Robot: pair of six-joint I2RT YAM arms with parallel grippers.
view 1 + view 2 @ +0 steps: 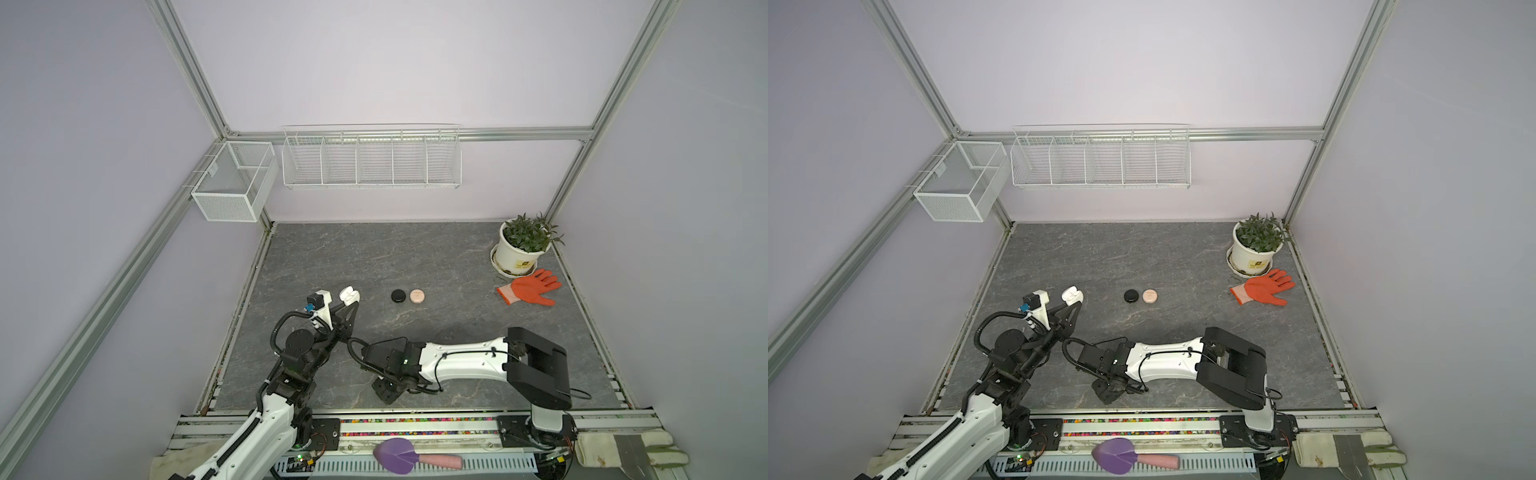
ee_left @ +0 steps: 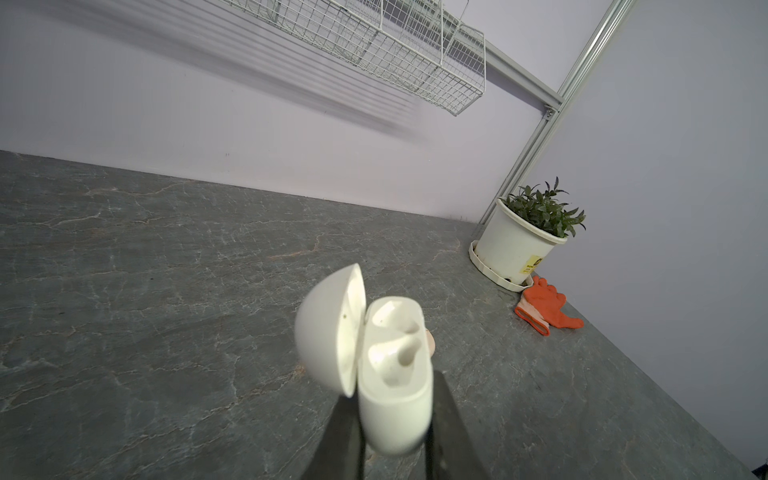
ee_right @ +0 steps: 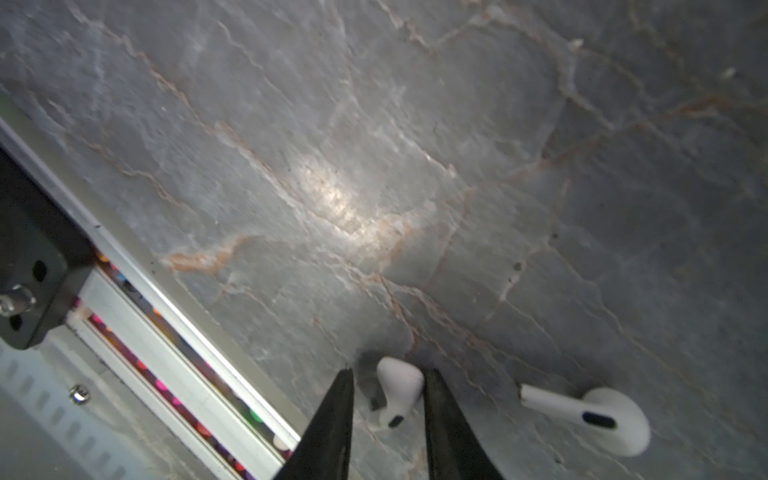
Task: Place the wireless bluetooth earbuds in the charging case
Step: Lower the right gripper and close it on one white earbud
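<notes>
- In both top views the left gripper [image 1: 350,306] reached over the left part of the grey table [image 1: 415,257] and was clamped on the white charging case [image 1: 349,294], whose lid was flipped up.
- A black round case [image 1: 398,295] and a pink round case [image 1: 417,296] lay just beside each other near the table's middle, lids down, to the right of the held case.
- The right arm [image 1: 457,359] stretched across the front of the table. Its claw was hidden beneath the wrist, and the earbuds could not be made out there.
- In the left wrist view two dark fingers [image 2: 449,415] pinched the case's lower body from both sides, and two hollow sockets showed in its top.
- In the right wrist view the right gripper [image 3: 390,370] stood with its jaws apart, straddling a white earbud [image 3: 399,390] that lay on the table. One finger touched the earbud and the other stood just off it.
- A second white earbud [image 3: 598,415] lay near, outside the jaws.
</notes>
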